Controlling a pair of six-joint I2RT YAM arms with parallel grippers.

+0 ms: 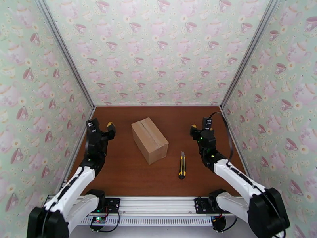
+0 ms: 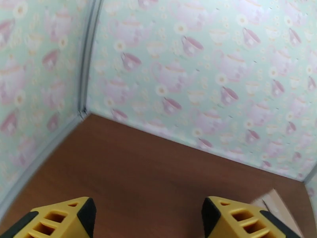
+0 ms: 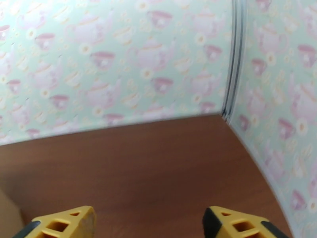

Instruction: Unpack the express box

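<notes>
Two hands are hovering above the brown table [image 1: 126,175], each with its yellow fingers [image 2: 59,219] spread wide and gripping nothing. The cardboard box [image 1: 149,140] is sitting closed between them with its taped seam facing up. It is lying to the right of the left hand [image 1: 104,129] and to the left of the right hand [image 1: 198,131], well apart from both. A yellow-and-black utility knife [image 1: 182,164] is lying left of the right hand, closer to the arm bases and just beside the box's near corner.
</notes>
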